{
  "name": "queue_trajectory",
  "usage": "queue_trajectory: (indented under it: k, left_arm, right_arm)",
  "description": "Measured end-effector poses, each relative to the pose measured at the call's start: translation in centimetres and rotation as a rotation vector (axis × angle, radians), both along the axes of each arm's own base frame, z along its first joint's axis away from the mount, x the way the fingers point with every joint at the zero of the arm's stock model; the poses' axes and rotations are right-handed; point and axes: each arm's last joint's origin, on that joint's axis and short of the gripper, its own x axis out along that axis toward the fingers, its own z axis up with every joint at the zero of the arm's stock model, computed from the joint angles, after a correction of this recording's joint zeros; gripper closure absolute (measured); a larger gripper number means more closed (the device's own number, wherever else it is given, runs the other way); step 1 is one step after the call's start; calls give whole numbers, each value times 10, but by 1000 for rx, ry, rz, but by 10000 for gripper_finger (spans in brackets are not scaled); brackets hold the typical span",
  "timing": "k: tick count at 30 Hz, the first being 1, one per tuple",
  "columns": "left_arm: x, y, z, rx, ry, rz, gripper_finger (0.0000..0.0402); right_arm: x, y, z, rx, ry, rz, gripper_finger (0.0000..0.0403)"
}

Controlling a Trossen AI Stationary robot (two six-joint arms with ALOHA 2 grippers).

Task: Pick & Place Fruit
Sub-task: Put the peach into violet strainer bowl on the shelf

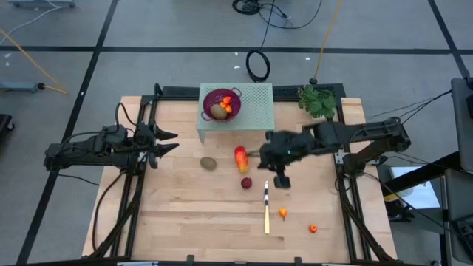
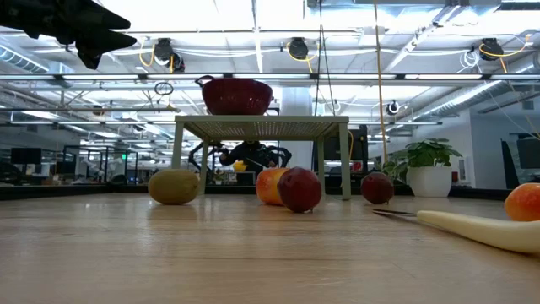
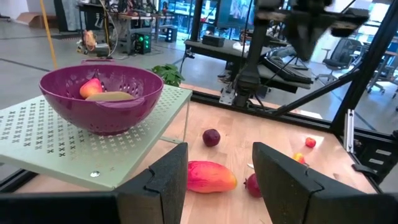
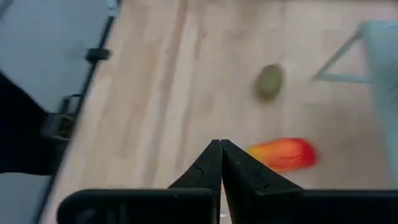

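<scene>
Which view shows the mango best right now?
Left wrist: the mango lies large and whole between the left pincer's fingers. High view shows it small; low view, half hidden behind a red ball; right wrist, blurred.

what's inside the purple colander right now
The purple colander on the green stand holds a brown-green oval fruit and some red-orange pieces. Its wall hides anything lying deeper beneath them.
</scene>
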Motion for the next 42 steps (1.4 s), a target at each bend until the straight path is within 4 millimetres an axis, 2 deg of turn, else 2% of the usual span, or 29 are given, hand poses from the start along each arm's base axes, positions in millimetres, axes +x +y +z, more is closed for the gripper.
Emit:
queue_trajectory:
  k: [13,24,28,34,42]
  left_arm:
    - [0,0,0,-6,-1,1,220]
    - [0,0,0,-19,-3,3,220]
    - [0,0,0,-19,-3,3,220]
    - [0,0,0,-18,1,3,220]
    - [0,0,-3,-24,30,3,220]
  right_arm:
    - [-30,64,-42,267,313,-198,402]
    - [-69,119,-76,446,588,-442,402]
    - [-84,132,-90,485,686,-550,399]
    - [-104,146,-110,463,757,-629,373]
    - [-123,165,-135,533,890,-643,311]
